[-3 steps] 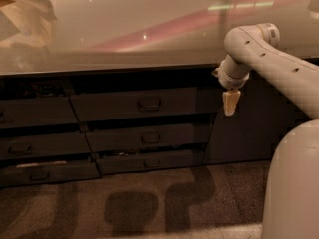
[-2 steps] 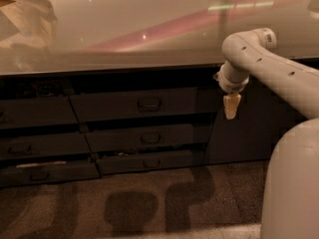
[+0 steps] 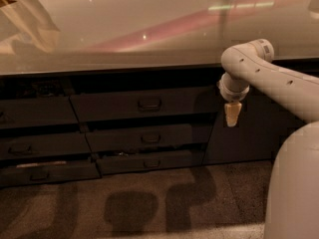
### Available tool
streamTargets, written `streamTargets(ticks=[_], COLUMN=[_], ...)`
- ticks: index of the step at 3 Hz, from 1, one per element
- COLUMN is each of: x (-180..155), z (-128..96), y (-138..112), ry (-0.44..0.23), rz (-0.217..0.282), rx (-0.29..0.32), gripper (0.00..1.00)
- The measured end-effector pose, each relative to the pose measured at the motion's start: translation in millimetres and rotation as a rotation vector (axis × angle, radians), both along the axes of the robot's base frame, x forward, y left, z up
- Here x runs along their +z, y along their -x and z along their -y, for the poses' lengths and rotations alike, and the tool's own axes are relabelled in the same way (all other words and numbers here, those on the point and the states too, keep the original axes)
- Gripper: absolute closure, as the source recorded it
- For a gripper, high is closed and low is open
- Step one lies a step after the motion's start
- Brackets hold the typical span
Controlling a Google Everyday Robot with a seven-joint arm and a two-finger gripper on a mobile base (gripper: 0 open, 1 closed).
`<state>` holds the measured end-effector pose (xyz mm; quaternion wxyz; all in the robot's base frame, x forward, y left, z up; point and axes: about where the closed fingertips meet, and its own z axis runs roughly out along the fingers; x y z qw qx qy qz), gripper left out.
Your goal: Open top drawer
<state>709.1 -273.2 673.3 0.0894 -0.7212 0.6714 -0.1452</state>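
glossy countertop [image 3: 149,34], dark grey top drawer [image 3: 109,106], small centred handle [image 3: 149,103], pincer [image 3: 232,116] wide open beside it

your arm [image 3: 284,78] stretches in from the right edge, bends sharply at its top joint and turns down into the wrist [image 3: 233,87]. your pincer [image 3: 232,114] hangs below it, pointing straight down, right of centre. your rounded body [image 3: 294,183] fills the lower right corner.

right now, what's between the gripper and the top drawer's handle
Camera view: only the bare front of the top drawer lies between its handle and the gripper, hanging at the drawer's right end.
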Motion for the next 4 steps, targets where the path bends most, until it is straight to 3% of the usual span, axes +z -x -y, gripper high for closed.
streamTargets(ticks=[1,2,3,4], x=[-4,-18,-18,-22], z=[-31,-76,-76,-74], y=[-1,2,2,1], ry=[0.075,0.197,0.197,0.122], rz=[0.004,0.000,0.000,0.002], rx=[0.047,0.136,0.136,0.169], gripper=[0.00,0.00,0.00,0.00])
